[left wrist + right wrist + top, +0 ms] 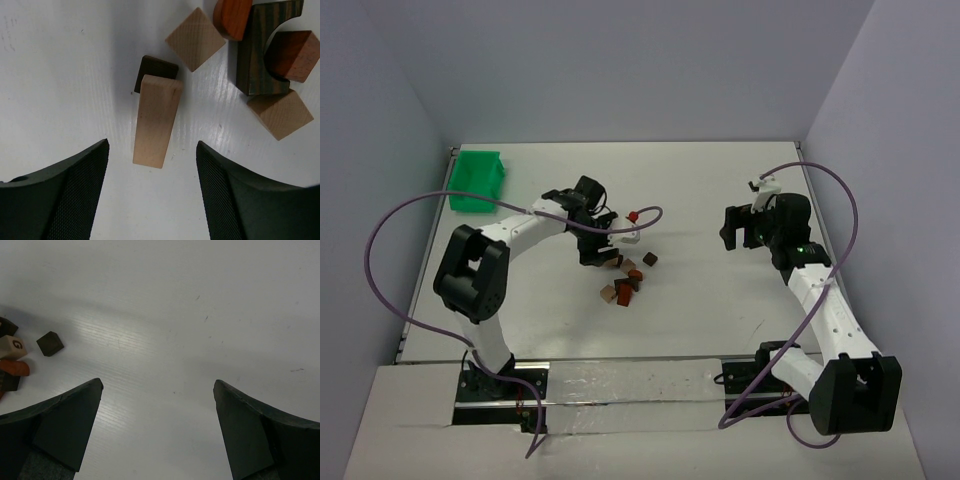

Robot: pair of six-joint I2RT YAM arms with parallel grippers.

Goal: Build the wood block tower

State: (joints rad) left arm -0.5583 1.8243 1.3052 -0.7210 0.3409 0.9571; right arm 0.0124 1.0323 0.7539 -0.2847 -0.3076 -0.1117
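Wood block tower (625, 280): nothing stacked that I can see. The pieces lie loose in one small cluster on the surface (720, 310), left of the middle.
Long tan block (156, 120): it lies flat, lengthways between my left fingers, in line with the grip and so the easy one to take.
Dark brown block (156, 70): it sits at the tan block's far end. From this angle I can't tell whether the tan one leans on it or only butts against it.
Other pieces: a tan cube (196, 39), a striped dark arch (255, 55) with two reddish blocks against it, and another tan block (280, 114). All lie off to the right, outside the grip.
Left claw (152, 150): fingers apart, straddling the long tan block with bare surface on either side, and holding nothing.
Right claw (157, 390): spread wide over bare surface, well apart from the cluster. A dark cube (50, 343) shows at the left edge of its view. I judge that it waits there to leave the left arm room.
Green tray (475, 180): in the far left corner, no part in this.
My read: I need a base block chosen first.
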